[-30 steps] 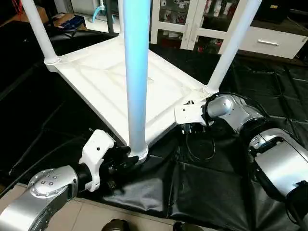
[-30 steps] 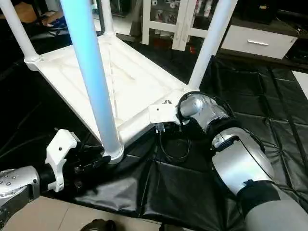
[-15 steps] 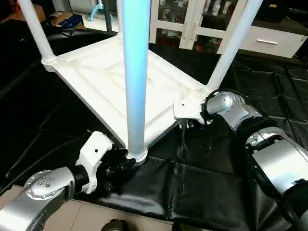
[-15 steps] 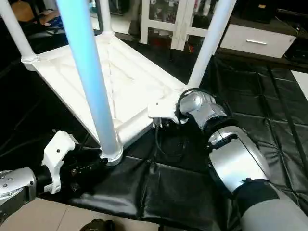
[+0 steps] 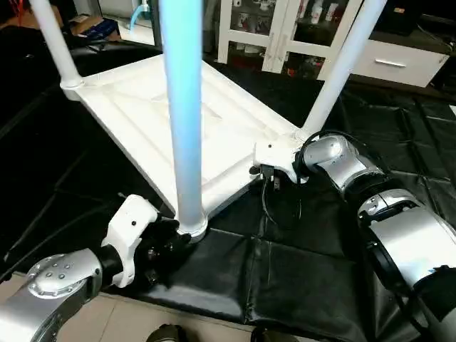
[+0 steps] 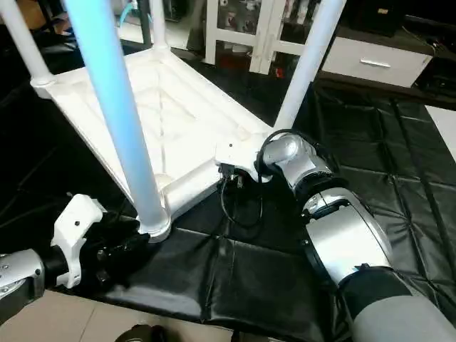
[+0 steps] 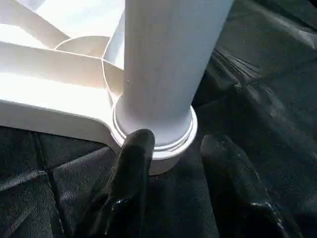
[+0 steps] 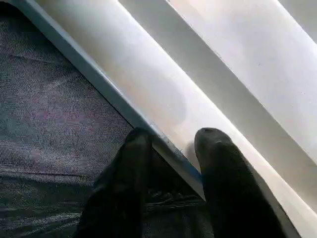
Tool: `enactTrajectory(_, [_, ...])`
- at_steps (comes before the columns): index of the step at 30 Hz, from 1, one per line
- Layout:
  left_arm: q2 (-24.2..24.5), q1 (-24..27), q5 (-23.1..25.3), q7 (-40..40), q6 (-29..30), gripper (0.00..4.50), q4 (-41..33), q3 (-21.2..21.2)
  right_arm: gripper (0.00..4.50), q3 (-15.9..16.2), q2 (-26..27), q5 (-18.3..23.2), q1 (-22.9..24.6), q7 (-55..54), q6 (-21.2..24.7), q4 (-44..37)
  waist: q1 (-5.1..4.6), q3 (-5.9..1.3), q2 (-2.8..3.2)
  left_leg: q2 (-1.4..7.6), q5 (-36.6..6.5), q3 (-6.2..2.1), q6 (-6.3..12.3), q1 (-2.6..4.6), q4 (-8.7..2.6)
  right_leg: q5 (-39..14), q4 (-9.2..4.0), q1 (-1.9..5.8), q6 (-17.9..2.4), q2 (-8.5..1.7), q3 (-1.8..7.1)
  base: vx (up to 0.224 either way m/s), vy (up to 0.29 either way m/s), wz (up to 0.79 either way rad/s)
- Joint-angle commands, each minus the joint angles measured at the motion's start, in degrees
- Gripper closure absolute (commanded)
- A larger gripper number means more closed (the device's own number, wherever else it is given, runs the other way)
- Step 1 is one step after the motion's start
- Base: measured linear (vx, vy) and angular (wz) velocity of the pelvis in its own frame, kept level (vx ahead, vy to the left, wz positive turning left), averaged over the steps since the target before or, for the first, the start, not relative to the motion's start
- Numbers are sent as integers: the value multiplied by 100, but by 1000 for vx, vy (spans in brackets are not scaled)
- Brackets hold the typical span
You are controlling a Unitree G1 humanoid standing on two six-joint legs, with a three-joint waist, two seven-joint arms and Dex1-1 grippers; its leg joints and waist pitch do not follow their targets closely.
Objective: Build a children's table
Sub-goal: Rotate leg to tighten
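A black padded mat [image 5: 299, 271] covers the floor beneath both arms. On it, ahead of both end effectors, the white tabletop [image 5: 142, 114] lies upside down, ribbed underside up, and white legs stand in its corner sockets. The near leg [image 5: 182, 107], tinted blue by the light, rises directly in front of the left end effector [image 7: 178, 148]. Another leg [image 5: 335, 71] rises just beyond the right end effector [image 8: 171, 144], and a third leg [image 5: 53, 39] stands at the far corner, well away from both.

The left end effector sits low over the mat at the near corner of the tabletop. Its two black fingers [image 7: 131, 163] stand apart on either side of the round socket collar [image 7: 163, 141] at the foot of the near leg; one fingertip touches the collar, the other stands just off it above the mat. It does not grip the collar.

The right end effector, behind its white wrist housing [image 5: 274, 157], meets the tabletop's side edge between the two nearer legs. In the right wrist view its fingers [image 8: 131, 163] straddle the thin rim [image 8: 124, 106] of the tabletop, one over the mat, the other over the white underside, with the rim running between them. Whether they pinch the rim or merely bracket it cannot be told.

A white cabinet [image 5: 399, 60] stands beyond the mat, far past the right end effector.
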Motion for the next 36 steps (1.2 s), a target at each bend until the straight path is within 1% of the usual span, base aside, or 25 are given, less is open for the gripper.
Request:
enactTrajectory(1, [22, 8, -22, 22, 27, 264, -182, 42, 332, -160, 10, 127, 155, -47, 232, 64, -10, -299, 79, 439, -1854, -237, -36, 252, -545, -1624, -300, 87, -1297, -252, 167, 0, 0, 0])
enactTrajectory(2, [4, 3, -27, 46, 37, 264, -215, 53, 338, -232, 37, 186, 155, -71, 398, 68, -12, -296, 72, 441, -1896, -242, -56, 255, -549, -1677, -304, 82, -1278, -252, 171, 0, 0, 0])
enactTrajectory(3, [4, 3, -27, 46, 37, 264, -215, 53, 344, -232, 37, 186, 155, -71, 398, 68, -9, -298, 78, 447, -1951, -254, -97, 257, -556, -1720, -306, 80, -1253, -257, 171, 0, 0, 0])
enactTrajectory(5, [-17, 23, -44, 90, 49, 264, -262, 47, 354, -246, 83, 162, 209, -183, 648, 77, -19, -277, 49, 441, -2125, -265, -164, 246, -570, -1936, -319, 64, -1176, -252, 173, 0, 0, 0])
enactTrajectory(7, [-22, 43, -47, 111, 44, 264, -275, 41, 360, -274, 115, 158, 248, -297, 796, 84, -23, -277, 41, 439, -2267, -275, -244, 260, -579, -2120, -338, 44, -1096, -254, 173, 0, 0, 0])
enactTrajectory(11, [-43, 72, -41, 160, 40, 264, -300, 71, 373, -410, 200, 243, 340, -636, 1125, 96, -39, -254, 38, 435, -2606, -311, -423, 257, -615, -2446, -364, 16, -938, -255, 170, 0, 0, 0])
enactTrajectory(12, [-46, 76, -42, 173, 42, 264, -311, 93, 376, -498, 249, 304, 389, -814, 1303, 101, -50, -243, 21, 429, -2800, -321, -497, 270, -619, -2665, -388, -6, -856, -254, 168, 0, 0, 0])
enactTrajectory(13, [-46, 78, -37, 184, 40, 264, -319, 109, 379, -534, 283, 330, 426, -879, 1377, 99, -55, -232, 22, 425, -3029, -343, -577, 280, -631, -2897, -407, -26, -760, -255, 161, 0, 0, 0])
enactTrajectory(16, [-41, 80, -32, 208, 37, 264, -331, 125, 388, -542, 354, 335, 513, -953, 1450, 69, -72, -220, 10, 414, -3457, -381, -723, 303, -649, -3208, -441, -69, -585, -240, 135, 0, 0, 0])
enactTrajectory(17, [-38, 77, -28, 218, 34, 264, -334, 129, 389, -584, 396, 372, 537, -1011, 1512, 55, -68, -214, 12, 409, -3550, -380, -738, 322, -643, -3296, -460, -91, -548, -241, 136, -62, 3, -3])
enactTrajectory(18, [-32, 70, -37, 226, 36, 264, -342, 141, 389, -637, 458, 401, 560, -1132, 1601, 34, -75, -187, 8, 398, -3788, -387, -758, 358, -642, -3523, -500, -135, -467, -231, 127, -60, -2, -3])
enactTrajectory(20, [-32, 64, -43, 239, 37, 264, -346, 141, 405, -750, 522, 487, 571, -1257, 1700, 19, -97, -160, 7, 394, -4072, -431, -816, 355, -664, -3801, -519, -124, -363, -226, 82, -30, -1, -1])
enactTrajectory(22, [-32, 68, -39, 247, 32, 264, -351, 137, 410, -875, 586, 588, 576, -1345, 1825, 3, -118, -168, 26, 397, -4277, -470, -901, 343, -701, -3683, -491, -87, -377, -207, 32, 0, 0, 0])
enactTrajectory(23, [-32, 57, -38, 253, 39, 264, -353, 140, 415, -978, 648, 697, 571, -1410, 1952, -9, -133, -149, 52, 395, -4508, -478, -953, 347, -756, -3459, -476, -68, -429, -168, -30, 0, 0, 0])
enactTrajectory(24, [-31, 45, -33, 259, 43, 264, -353, 141, 421, -1081, 710, 803, 565, -1494, 2067, -19, -132, -151, 67, 398, -4559, -484, -970, 348, -773, -3364, -460, -50, -456, -165, -56, 0, 0, 0])
enactTrajectory(25, [-31, 39, -30, 261, 45, 264, -353, 141, 431, -1120, 734, 843, 563, -1528, 2110, -24, -146, -157, 84, 402, -4604, -492, -997, 335, -811, -3148, -441, -7, -502, -162, -98, 0, 0, 0])
enactTrajectory(26, [-26, 27, -22, 271, 39, 264, -348, 141, 448, -1175, 794, 903, 563, -1576, 2151, -48, -153, -151, 82, 402, -4613, -488, -1004, 319, -834, -3065, -434, 13, -515, -161, -113, 0, 0, 0])
enactTrajectory(27, [-19, 16, -15, 274, 31, 264, -340, 139, 448, -1169, 830, 902, 561, -1590, 2085, -75, -154, -142, 72, 407, -4630, -480, -1000, 304, -859, -3037, -422, 21, -528, -175, -122, 0, 0, 0])
enactTrajectory(28, [-17, 13, -14, 273, 30, 264, -337, 140, 448, -1169, 836, 900, 561, -1591, 2070, -82, -154, -139, 65, 402, -4628, -467, -991, 316, -852, -3101, -432, -1, -526, -182, -116, 0, 0, 0])
enactTrajectory(29, [-3, -21, -7, 268, 22, 264, -312, 142, 448, -1191, 892, 915, 546, -1538, 1926, -143, -162, -140, 71, 381, -4577, -445, -960, 369, -797, -3330, -502, -51, -523, -224, -97, 0, 0, 0])
enactTrajectory(30, [3, -57, -3, 263, 24, 264, -292, 143, 448, -1272, 925, 1001, 517, -1434, 1858, -188, -162, -130, 84, 383, -4567, -452, -958, 369, -793, -3383, -512, -53, -519, -235, -95, 0, 0, 0])
enactTrajectory(32, [6, -82, -2, 264, 25, 264, -286, 136, 448, -1355, 939, 1088, 481, -1352, 1738, -258, -177, -136, 61, 401, -4537, -476, -959, 317, -819, -3373, -468, 16, -522, -244, -116, 0, 0, 0])
enactTrajectory(34, [7, -97, -3, 268, 26, 264, -285, 130, 448, -1408, 945, 1149, 458, -1303, 1661, -307, -158, -144, 29, 390, -4195, -449, -869, 347, -742, -3321, -504, -27, -581, -313, -44, 0, 0, 0])
enactTrajectory(35, [-40, -148, -40, 299, 29, 264, -380, 100, 448, -1685, 860, 1489, 365, -964, 1421, -524, -134, -128, 33, 395, -3847, -442, -762, 349, -686, -3353, -552, -33, -640, -390, 21, 0, 0, 0])
enactTrajectory(36, [-63, -172, -63, 310, 38, 264, -425, 89, 448, -1789, 811, 1606, 331, -898, 1346, -601, -128, -138, 37, 404, -3691, -455, -743, 327, -678, -3259, -539, -9, -662, -407, 34, 0, 0, 0])
